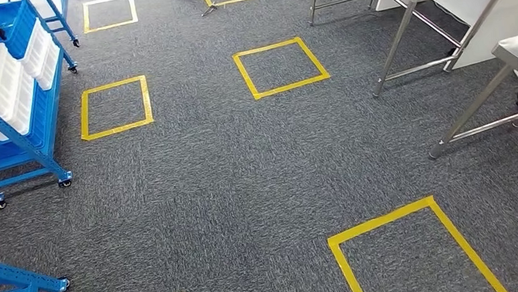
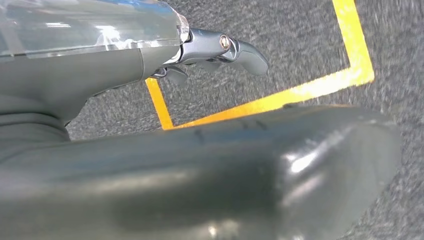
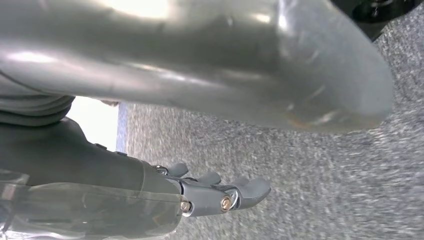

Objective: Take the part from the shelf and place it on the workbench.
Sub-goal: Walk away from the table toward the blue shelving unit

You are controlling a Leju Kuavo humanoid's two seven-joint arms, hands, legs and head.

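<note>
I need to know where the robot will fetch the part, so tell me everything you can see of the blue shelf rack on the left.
The blue metal shelf rack stands at the left edge of the head view on grey carpet. It has slanted painted bars and small black castor wheels resting on the floor. Its sloping shelves hold white plastic trays and blue bins. Their contents cannot be made out. Nothing else touches it.

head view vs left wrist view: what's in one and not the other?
Head view alone: blue wheeled shelf with white bins on the left, metal workbench legs on the right, several yellow tape squares. Left wrist view alone: the left hand, fingers apart and empty, hanging over the floor. Both: grey carpet with yellow tape marking.
</note>
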